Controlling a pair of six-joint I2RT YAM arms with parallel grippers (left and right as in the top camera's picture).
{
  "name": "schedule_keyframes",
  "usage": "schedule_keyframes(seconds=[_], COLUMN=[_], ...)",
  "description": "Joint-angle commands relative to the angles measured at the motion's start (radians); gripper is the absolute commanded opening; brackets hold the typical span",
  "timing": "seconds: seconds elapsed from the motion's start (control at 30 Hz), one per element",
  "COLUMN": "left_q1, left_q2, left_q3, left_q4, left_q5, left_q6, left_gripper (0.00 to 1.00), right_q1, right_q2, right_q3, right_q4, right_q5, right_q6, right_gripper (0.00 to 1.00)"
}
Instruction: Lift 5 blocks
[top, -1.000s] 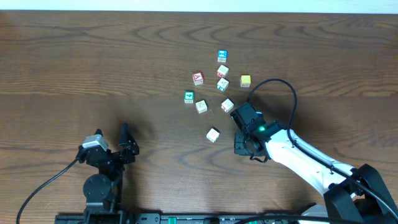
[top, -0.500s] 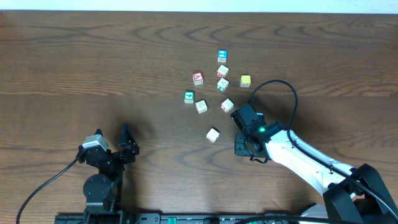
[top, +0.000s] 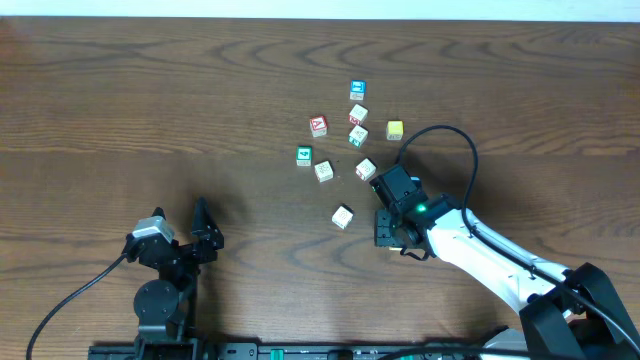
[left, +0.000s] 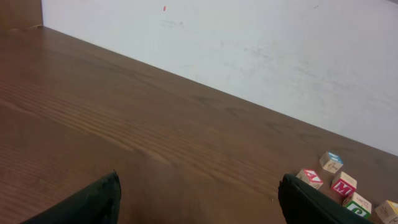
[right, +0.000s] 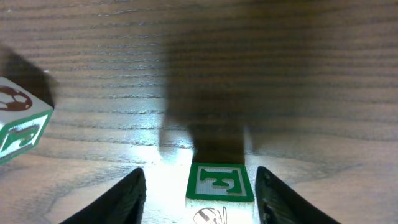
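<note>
Right claw (right: 200, 190) straddles a green-lettered block (right: 219, 182) that sits flat on the tabletop (right: 199, 62), jaws apart with gaps both sides, so it grips nothing, while the left claw (left: 199, 202) waits wide apart, out of the way

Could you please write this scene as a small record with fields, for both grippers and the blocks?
left gripper: open, empty, away from the blocks
right gripper: open, fingers on either side of the green-framed block, a gap on each side
yellow block: on the table, at the edge of the cluster
lone cream block: apart from the cluster, beside the right gripper
cluster: eight loose blocks, none stacked
</note>
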Motion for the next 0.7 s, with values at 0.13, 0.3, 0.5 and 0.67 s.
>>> schedule_keyframes(seconds=[0.13,0.3,0.5,0.67], left_q1=[0.003,0.003,0.003,0.003], left_q2=[0.0,0.0,0.0,0.0], left_q3=[-0.014,-0.014,-0.014,-0.014], left_q4=[-0.047,-0.047,-0.047,-0.047], left_q5=[-0.016,-0.016,-0.016,-0.016], left_q6=[0.006,0.006,0.006,0.006], left_gripper=[0.82,0.81,0.81,0.82], right_q1=[0.005,0.005,0.002,-0.014], right_q2=[-0.006,-0.006,-0.004,-0.003], right_q3=[0.125,0.208,0.222,0.222], right_q4=[-0.045,-0.042,0.055,0.167], right_q5=[0.018,0.017,0.017,0.017], right_q6=[-0.119,-0.235,-0.451,-0.496], right_gripper=[0.64,0.79,0.8,0.8])
